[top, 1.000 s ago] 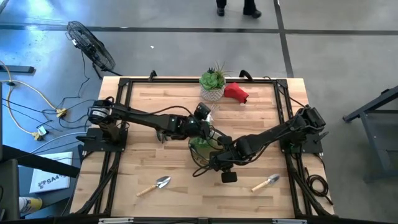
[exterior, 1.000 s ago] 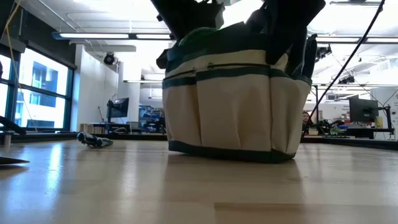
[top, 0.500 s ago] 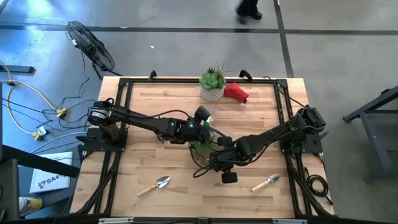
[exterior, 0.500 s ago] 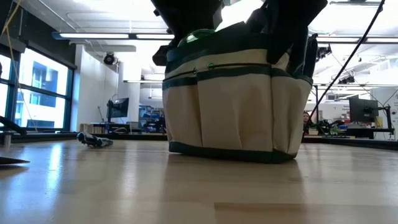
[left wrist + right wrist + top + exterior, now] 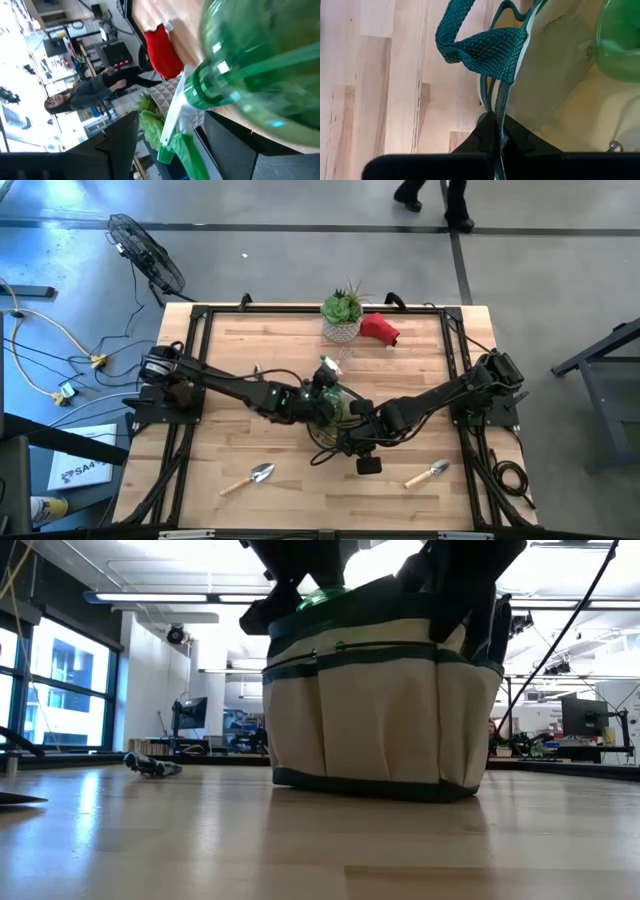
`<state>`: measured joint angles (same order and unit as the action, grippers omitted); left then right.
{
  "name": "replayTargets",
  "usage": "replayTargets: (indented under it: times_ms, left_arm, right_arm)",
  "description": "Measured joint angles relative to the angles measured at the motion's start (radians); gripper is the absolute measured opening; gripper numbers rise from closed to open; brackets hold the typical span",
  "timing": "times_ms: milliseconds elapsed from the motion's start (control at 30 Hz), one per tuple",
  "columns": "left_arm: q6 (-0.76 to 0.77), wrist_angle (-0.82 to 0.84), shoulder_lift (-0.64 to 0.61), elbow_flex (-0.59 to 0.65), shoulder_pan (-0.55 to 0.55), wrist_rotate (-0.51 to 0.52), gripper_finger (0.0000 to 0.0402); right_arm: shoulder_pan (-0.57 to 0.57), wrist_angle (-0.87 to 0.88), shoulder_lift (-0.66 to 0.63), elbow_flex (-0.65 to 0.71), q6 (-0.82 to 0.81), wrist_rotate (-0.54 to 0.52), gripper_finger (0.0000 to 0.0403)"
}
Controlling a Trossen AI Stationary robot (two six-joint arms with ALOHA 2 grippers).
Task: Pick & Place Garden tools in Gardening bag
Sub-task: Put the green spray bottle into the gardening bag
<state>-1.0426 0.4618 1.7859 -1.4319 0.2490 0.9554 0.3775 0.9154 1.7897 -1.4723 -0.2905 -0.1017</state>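
Observation:
The tan gardening bag [image 5: 380, 710] with its dark green rim stands on its base at the table's middle, mostly hidden under both arms in the high view. The green spray bottle [image 5: 260, 55] lies tilted over the bag's mouth [image 5: 620, 35]. Its white-and-green head [image 5: 323, 365] points toward the far edge. My left gripper [image 5: 325, 387] is at the bottle, its fingers apart on either side of the neck and head [image 5: 187, 107]. My right gripper [image 5: 352, 438] is shut on the bag's near rim. My left gripper comes nearly level from the table's left, its fingers lying along the bottle beside the neck. I cannot tell whether they touch it. My right gripper pinches the bag's rim and the teal strap [image 5: 499, 107] between its two fingers, from above, pointing down. The loop handle [image 5: 480, 47] stands free beyond them, and the bag rests on the table.
A green plant in a white pot [image 5: 342, 313] and a red soft item [image 5: 380, 328] sit at the far edge. Two trowels [image 5: 250, 477] [image 5: 428, 473] lie near the front edge. A dark-handled tool [image 5: 152, 765] lies left of the bag. A person walks beyond the table.
My left arm has swung toward the table's near edge, carrying its gripper a little the same way over the bag and rolling it slightly. The bottle's head now shows on the far side of that gripper. The bag and my right gripper have kept still.

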Motion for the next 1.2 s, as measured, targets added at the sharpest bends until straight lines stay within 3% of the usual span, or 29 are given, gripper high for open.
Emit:
replayTargets:
  times_ms: [267, 533, 933, 1200]
  left_arm:
    - [0.0, 0.001, 0.0, 0.0, 0.059, -0.009, 0.0223]
    - [0.007, 0.002, 0.0, 0.0, 0.091, -0.082, 0.0223]
    - [-0.01, 0.015, -0.003, -0.085, 0.149, 0.131, 0.0223]
    - [0.125, 0.002, -0.148, -0.166, 0.146, 0.155, 0.0223]
  right_arm:
    - [-0.002, 0.0, 0.0, 0.0, 0.0, 0.0, 0.0003]
    - [-0.006, 0.0, 0.0, 0.0, 0.0, 0.0, 0.0003]
    - [-0.007, 0.0, -0.001, 0.0, 0.0, 0.007, 0.0003]
    - [-0.009, 0.004, 0.0, 0.0, -0.001, 0.027, 0.0003]
